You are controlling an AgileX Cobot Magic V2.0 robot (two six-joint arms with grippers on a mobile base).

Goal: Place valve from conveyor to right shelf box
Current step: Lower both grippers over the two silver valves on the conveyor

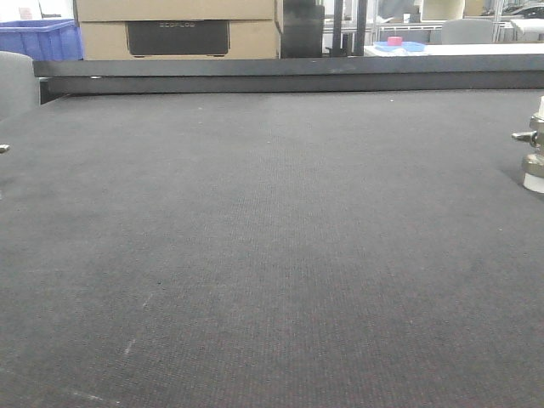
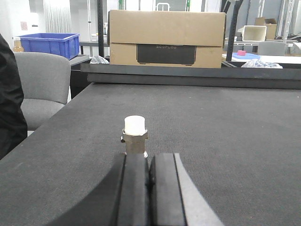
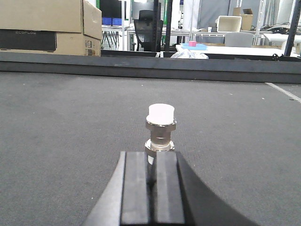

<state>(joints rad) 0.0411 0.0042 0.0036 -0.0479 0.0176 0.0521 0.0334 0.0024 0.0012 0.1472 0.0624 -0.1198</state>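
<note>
The silvery-brass metal valve with a white cap [image 3: 160, 132] stands upright on the dark grey woven conveyor belt [image 3: 66, 122], at 12 o'clock just beyond the right gripper [image 3: 151, 157]. Its black jaws are pressed together and empty. The left gripper [image 2: 149, 162] is likewise closed behind a second similar valve [image 2: 135, 136]. We judge the valve rigid, dense and slippery, so we grasp across the hexagonal collar [image 3: 160, 125].

Left gripper [image 2: 149, 155]: matte black, two flat rectangular slabs with squared tips; outer flanks flare in smooth curves toward the base, with a grey sheen on one side. Right gripper [image 3: 151, 153]: same black build and curved flanks.
</note>
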